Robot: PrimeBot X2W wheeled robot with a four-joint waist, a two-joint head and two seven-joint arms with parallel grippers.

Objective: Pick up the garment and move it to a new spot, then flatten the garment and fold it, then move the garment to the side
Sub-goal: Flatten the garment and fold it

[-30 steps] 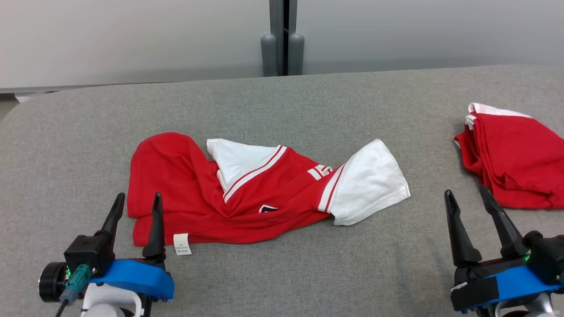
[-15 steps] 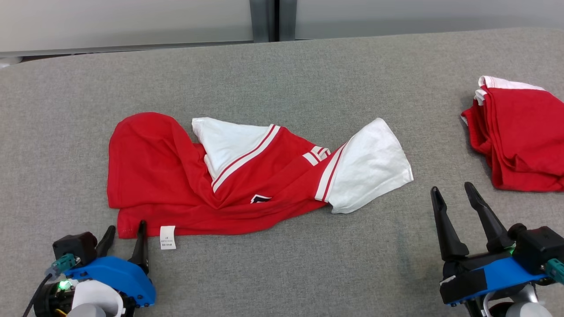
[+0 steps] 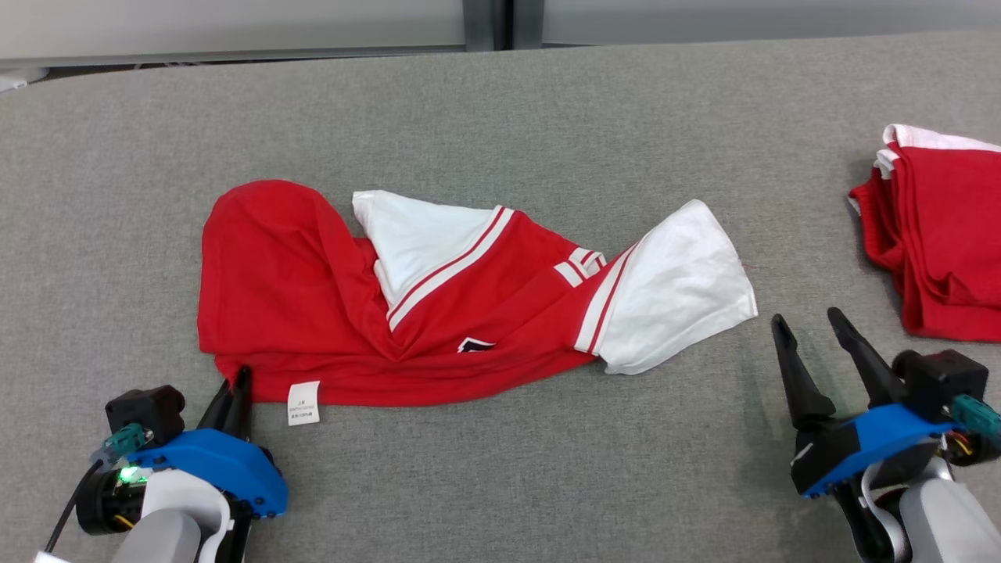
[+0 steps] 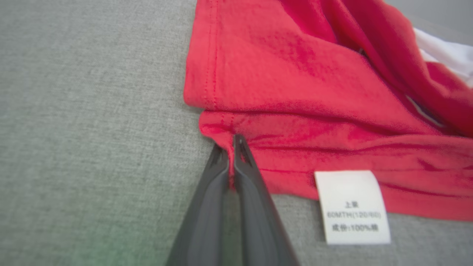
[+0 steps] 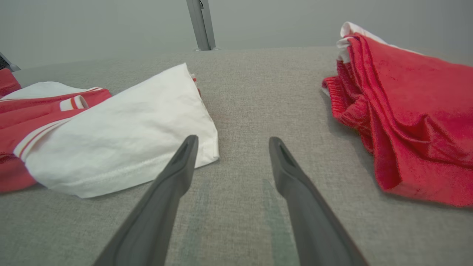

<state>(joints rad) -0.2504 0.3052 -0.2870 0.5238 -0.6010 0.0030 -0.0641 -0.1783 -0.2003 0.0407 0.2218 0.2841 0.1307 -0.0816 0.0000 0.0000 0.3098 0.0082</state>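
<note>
Grey fabric surface (image 3: 500, 469): red-and-white T-shirt (image 3: 297, 297) lies crumpled at centre. Jaws of left gripper (image 4: 228, 147) pinched shut on its near hem corner; right gripper (image 3: 805, 317) open, empty. Lift, flatten, fold, set-aside: 0 done.

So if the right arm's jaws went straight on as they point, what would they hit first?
Mostly bare grey table: the right gripper aims between the white sleeve and the folded red pile. Its jaws might graze the sleeve's corner; depth is unclear.
</note>
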